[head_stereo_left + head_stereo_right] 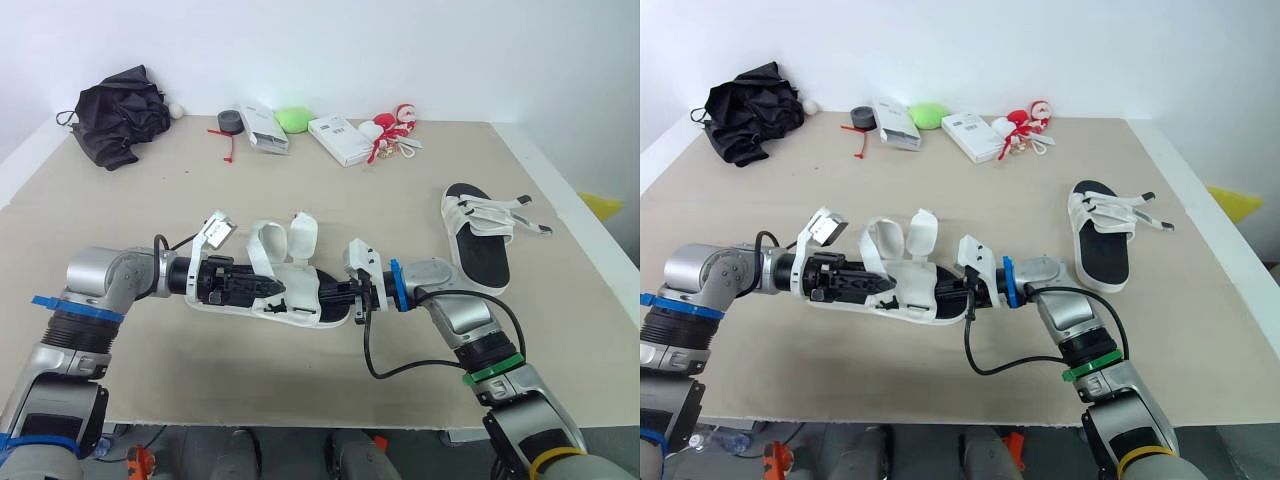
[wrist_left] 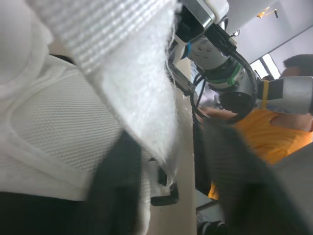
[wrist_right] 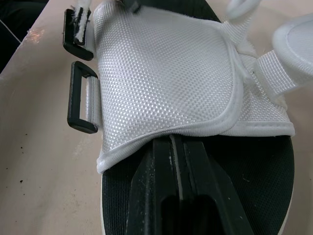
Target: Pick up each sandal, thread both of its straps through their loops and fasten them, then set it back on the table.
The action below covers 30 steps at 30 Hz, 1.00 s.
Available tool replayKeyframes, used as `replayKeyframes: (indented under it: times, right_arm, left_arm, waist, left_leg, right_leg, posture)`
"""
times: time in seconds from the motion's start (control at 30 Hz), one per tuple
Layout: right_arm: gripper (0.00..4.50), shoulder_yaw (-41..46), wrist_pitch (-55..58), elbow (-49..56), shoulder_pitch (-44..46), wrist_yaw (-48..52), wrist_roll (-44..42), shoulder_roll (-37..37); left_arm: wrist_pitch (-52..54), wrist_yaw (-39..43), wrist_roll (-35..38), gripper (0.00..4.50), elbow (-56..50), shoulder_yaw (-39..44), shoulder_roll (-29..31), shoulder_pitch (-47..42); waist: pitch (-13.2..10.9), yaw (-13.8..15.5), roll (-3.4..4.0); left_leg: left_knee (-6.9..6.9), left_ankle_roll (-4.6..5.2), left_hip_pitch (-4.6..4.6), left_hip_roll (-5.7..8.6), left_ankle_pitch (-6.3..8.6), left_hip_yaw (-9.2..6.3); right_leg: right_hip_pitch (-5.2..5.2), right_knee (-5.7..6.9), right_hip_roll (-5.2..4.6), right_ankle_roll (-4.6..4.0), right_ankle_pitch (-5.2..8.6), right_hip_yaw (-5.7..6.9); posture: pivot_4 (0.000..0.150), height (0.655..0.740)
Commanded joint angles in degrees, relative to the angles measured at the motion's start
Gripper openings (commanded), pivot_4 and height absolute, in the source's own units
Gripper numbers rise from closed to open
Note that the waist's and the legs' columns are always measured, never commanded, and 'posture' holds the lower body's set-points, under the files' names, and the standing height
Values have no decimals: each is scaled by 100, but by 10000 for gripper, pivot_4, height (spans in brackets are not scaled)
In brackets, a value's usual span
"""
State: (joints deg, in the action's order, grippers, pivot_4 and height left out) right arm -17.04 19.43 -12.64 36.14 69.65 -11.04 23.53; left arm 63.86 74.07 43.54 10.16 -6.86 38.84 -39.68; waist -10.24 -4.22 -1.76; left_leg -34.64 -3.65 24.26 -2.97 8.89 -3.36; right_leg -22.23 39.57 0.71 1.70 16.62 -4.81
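The right tool (image 3: 177,147) has its fingers pressed together, lying along the footbed beneath the white mesh flap (image 3: 161,73) of the near sandal (image 1: 303,283). Whether they pinch anything there is hidden. Two black loops (image 3: 80,105) sit just beside the flap's edge, on short white tabs. The sandal's long axis runs straight ahead from this tool to the left tool (image 1: 255,287); whether that one grips I cannot tell. The upright straps (image 1: 265,245) stand nearer the left tool, so it probably threads them. The second sandal (image 1: 478,240) lies well apart, out beyond the right arm.

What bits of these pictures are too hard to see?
- Left wrist view: the white strap, blurred from closeness, hides most of the near sandal.
- Same view: the person in orange is cut off by the edge.
- Eye views: writing on the white box is too small.
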Motion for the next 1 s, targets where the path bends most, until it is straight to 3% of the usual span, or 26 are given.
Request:
replayKeyframes:
  times: [0.03,0.3,0.5,0.73,1.0]
  right_arm:
    - [0,-175,99,-174,-117,-16,149,24]
    - [0,-162,88,-165,-150,-29,150,39]
    - [0,-168,93,-160,-152,-43,146,20]
    - [0,-167,120,-92,-205,-70,130,3]
    - [0,-168,152,1,-288,-142,118,-15]
  left_arm:
    - [-138,-78,-25,846,-74,173,-87,-25]
    - [-135,-71,-49,846,-97,131,-111,-81]
    - [20,478,-110,846,-185,-296,190,-239]
    - [-423,1299,-717,846,271,-1011,546,-685]
    - [-1087,1818,-1356,846,743,-1495,428,-1046]
  waist:
    - [0,0,0]
    - [0,0,0]
    - [0,0,0]
    - [0,-12,0]
    - [0,-15,0]
  left_leg:
    - [0,0,0,0,0,0]
    - [0,0,0,0,0,0]
    - [0,0,0,0,0,0]
    - [2,0,-1,0,0,0]
    - [8,0,-2,0,0,1]
  right_leg:
    - [0,0,0,0,0,0]
    - [0,0,0,0,0,0]
    - [0,0,0,0,0,1]
    - [-1,0,2,0,0,0]
    - [-4,0,3,-2,2,-1]
  posture:
    - [1500,7380]
    - [1500,7380]
    - [1500,7380]
    - [1500,7380]
    - [1500,7380]
